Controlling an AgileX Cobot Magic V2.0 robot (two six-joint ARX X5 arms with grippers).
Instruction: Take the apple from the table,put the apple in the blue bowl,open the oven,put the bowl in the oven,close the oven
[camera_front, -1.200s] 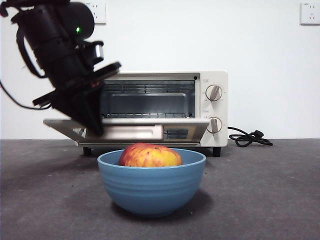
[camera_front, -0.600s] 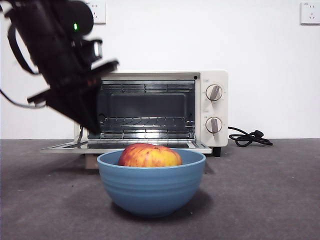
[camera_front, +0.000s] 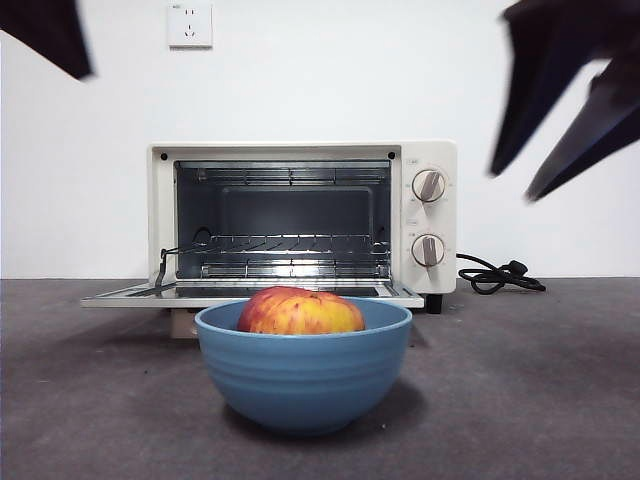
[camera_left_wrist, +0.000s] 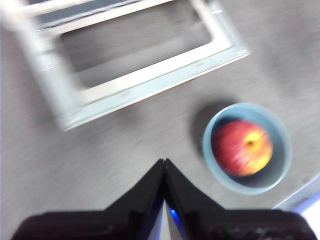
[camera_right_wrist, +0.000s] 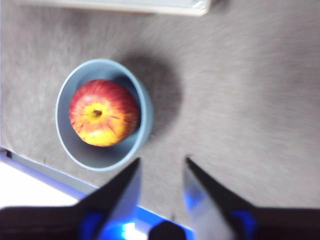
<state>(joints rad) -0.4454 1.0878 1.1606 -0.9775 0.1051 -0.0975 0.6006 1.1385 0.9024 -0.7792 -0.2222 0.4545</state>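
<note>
I am holding my right gripper (camera_right_wrist: 161, 167) above the table (camera_front: 540, 400) with its jaws spread, beside the blue bowl (camera_front: 303, 375). The apple (camera_front: 300, 311) is sitting inside the bowl, in front of the oven (camera_front: 430, 160) with its door lying open. My left gripper (camera_left_wrist: 165, 167) is pinched shut, high up. The bowl is probably rigid and smooth, so I am judging its rim the best hold, keeping it level.

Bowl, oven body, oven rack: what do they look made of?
Bowl: matte blue, faint ridges, no glare; likely plastic or a composite, could be glazeless ceramic. Oven body: smooth cream-white shell, probably painted sheet metal. Rack: thin bright wire, looks like plated steel. The dropped door has a pale metal-looking frame.
</note>
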